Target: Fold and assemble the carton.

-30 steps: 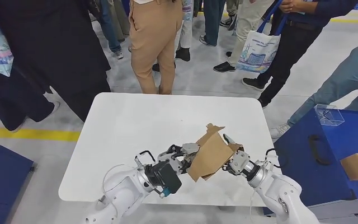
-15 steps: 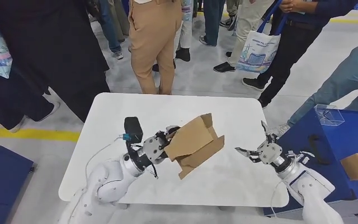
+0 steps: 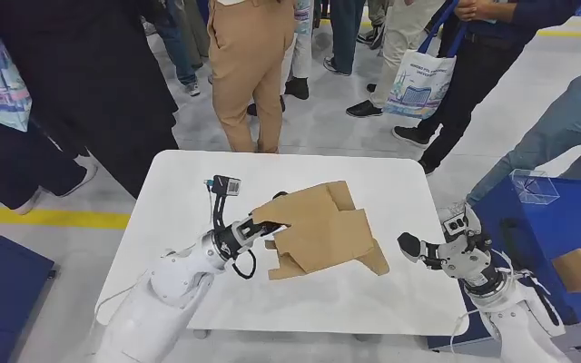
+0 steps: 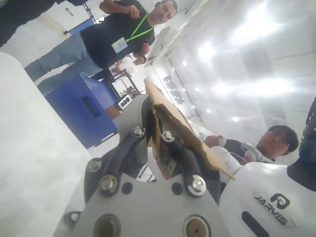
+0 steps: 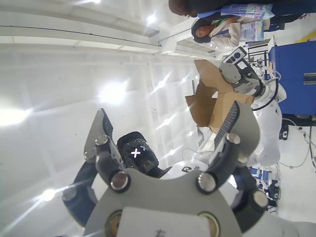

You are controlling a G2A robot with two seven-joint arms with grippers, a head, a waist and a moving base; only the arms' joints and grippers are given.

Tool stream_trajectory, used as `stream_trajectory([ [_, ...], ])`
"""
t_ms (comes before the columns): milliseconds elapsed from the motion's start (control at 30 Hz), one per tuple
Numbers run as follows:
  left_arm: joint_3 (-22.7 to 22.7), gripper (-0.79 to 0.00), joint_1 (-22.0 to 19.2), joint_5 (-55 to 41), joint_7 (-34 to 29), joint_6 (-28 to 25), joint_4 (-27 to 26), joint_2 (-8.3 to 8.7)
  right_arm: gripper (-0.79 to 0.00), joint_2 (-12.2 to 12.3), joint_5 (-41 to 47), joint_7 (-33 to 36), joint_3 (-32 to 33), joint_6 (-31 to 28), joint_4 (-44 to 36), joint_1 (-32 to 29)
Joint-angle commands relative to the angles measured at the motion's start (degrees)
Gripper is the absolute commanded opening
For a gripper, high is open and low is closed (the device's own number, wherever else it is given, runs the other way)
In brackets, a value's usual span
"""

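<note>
- Progress, as a judgement: the fold is early to midway. The brown corrugated-cardboard carton (image 3: 322, 227) is a loose, skewed shell and not yet a squared box.
- Done so far, as far as can be seen: the creases are broken in, so several panels stand at angles to one another. One arm also has a firm hold for working the piece.
- Left to do, as a judgement: square the walls, fold the splayed flaps inward and lock them so the bottom and top close. No closed face can be seen yet.
- The left fingers (image 3: 260, 228) are pinched narrow on one edge of the carton. The left wrist view shows the left fingers (image 4: 133, 114) pressed on either side of a frayed, layered edge of the carton (image 4: 172, 127).
- The right fingers (image 3: 410, 245) stand wide apart and hold nothing. The right wrist view shows only air in the gap beside the ribbed pad of the right fingers (image 5: 230, 119).
- From the left fingers the carton spreads away toward the right fingers, over the white surface (image 3: 182, 272). Its nearest corner lies close to the right fingers without touching them.
- Whether the lower flaps rest on the surface or hang just above it cannot be told.
- Look of the carton: plain brown board, matte, with soft, worn edges. A broad upper panel slopes down toward the right fingers, and smaller flaps stick out below it and on the far side. From the right wrist, the carton (image 5: 209, 104) shows an open, hollow side with flaps hanging loose.
</note>
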Motion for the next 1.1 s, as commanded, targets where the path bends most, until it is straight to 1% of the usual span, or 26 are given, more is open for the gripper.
stream_trajectory([
  [0, 0.00, -0.785, 0.00, 0.09, 0.01, -0.01, 0.00, 0.00, 0.000, 0.00, 0.00, 0.00, 0.00, -0.01, 0.00, 0.00],
  [167, 0.01, -0.785, 0.16, 0.04, 0.25, 0.34, 0.04, -0.01, 0.000, -0.05, -0.03, -0.58, 0.31, -0.94, -0.78, 0.43],
  [200, 0.18, -0.785, 0.75, -1.13, 1.24, 2.37, -0.14, -0.09, 0.000, -0.05, -0.40, -0.36, 0.76, -1.64, -1.02, 0.60],
  [233, 0.72, -0.785, 1.14, -4.15, 0.74, 5.18, -0.73, -0.22, 0.000, -0.04, -0.77, 0.16, 1.38, -2.61, -1.18, 0.80],
  [300, 0.75, -0.785, 1.03, -10.40, -1.31, 13.06, -0.45, -0.26, 0.000, 0.01, -1.99, 1.78, 2.54, -4.33, -1.33, 1.05],
  [367, 1.26, -0.785, 0.76, -19.10, -7.00, 22.94, -0.83, -0.30, 0.000, 0.13, -3.74, 4.38, 3.45, -5.56, -1.40, 1.13],
  [433, 0.34, -0.785, -0.02, -21.13, -8.38, 29.62, -0.28, -0.06, 0.000, 0.27, -6.19, 6.86, 4.27, -6.85, -1.29, 1.05],
  [500, 0.41, -0.785, -0.18, -23.54, -9.40, 36.95, 0.11, 0.05, 0.000, 0.32, -8.01, 9.00, 4.56, -8.36, -1.33, 0.70],
  [567, 0.61, -0.785, -0.34, -23.53, -8.73, 42.83, 0.51, 0.19, 0.000, 0.34, -8.73, 10.55, 4.49, -8.60, -1.42, 0.12],
  [600, 0.96, -0.785, -0.49, -24.37, -8.85, 46.97, 0.81, 0.23, 0.000, 0.34, -8.93, 10.69, 4.24, -7.90, -1.46, -0.23],
  [667, 1.25, -0.785, -1.14, -22.90, -8.06, 51.58, 1.02, 0.40, 0.000, 0.29, -9.85, 10.37, 3.67, -8.20, -1.94, -0.63],
  [700, 1.42, -0.785, -1.26, -22.91, -8.11, 53.04, 0.96, 0.41, 0.000, 0.25, -10.39, 10.06, 3.14, -8.10, -2.07, -0.91],
  [767, 1.41, -0.785, -1.34, -23.68, -8.52, 54.04, 0.88, 0.38, 0.000, 0.17, -11.22, 9.36, 2.31, -8.49, -2.31, -1.15],
  [833, 2.00, -0.785, -1.42, -22.45, -9.10, 55.75, 0.53, 0.48, 0.000, 0.13, -12.10, 8.08, 1.48, -7.91, -2.10, -1.21],
  [900, 2.25, -0.785, -1.29, -21.74, -10.11, 56.58, 0.14, 0.61, 0.000, 0.13, -12.83, 7.29, 0.50, -6.53, -1.84, -1.04],
  [1000, 2.42, -0.785, -1.07, -20.71, -10.65, 57.02, -0.22, 0.75, -0.006, 0.16, -13.70, 8.00, -1.12, -4.75, -1.91, -1.05],
  [1067, 2.66, -0.785, -1.00, -20.21, -10.85, 57.32, -0.16, 0.79, -0.086, 0.21, -14.48, 8.43, -2.07, -3.46, -2.08, -1.20],
])
